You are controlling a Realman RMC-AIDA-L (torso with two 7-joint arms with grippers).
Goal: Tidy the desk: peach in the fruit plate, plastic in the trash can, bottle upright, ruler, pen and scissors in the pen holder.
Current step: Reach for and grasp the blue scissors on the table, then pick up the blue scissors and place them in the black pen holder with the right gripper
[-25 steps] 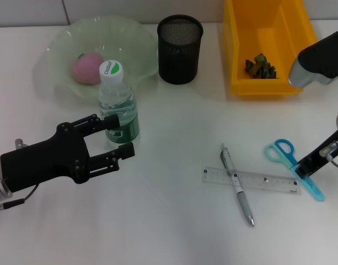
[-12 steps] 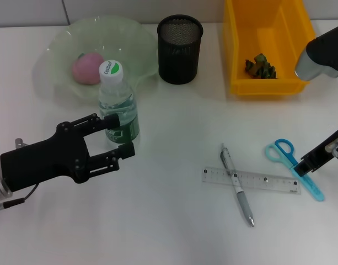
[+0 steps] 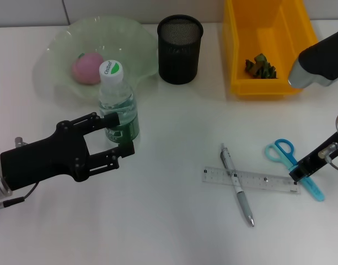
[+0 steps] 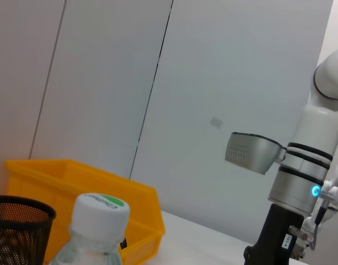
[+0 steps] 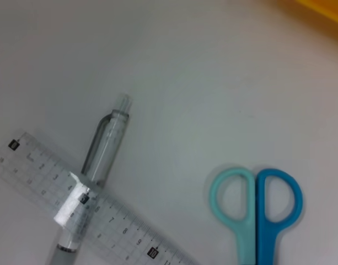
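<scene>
Black left gripper (image 3: 114,134) spread open in front of the upright clear plastic bottle (image 3: 118,104).
Bottle stands just before the pale green fruit plate (image 3: 133,38); right gripper (image 3: 301,171), grip unclear, hangs over the blue scissors (image 3: 293,159).

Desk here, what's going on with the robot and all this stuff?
The robot is midway through tidying. Its left claw sits open in front of the upright bottle. The right claw is down over the scissors, near the ruler's end. The pen lies crossed under the ruler; none is in the pen holder yet. The peach is in the fruit plate and the plastic in the yellow trash can.
</scene>
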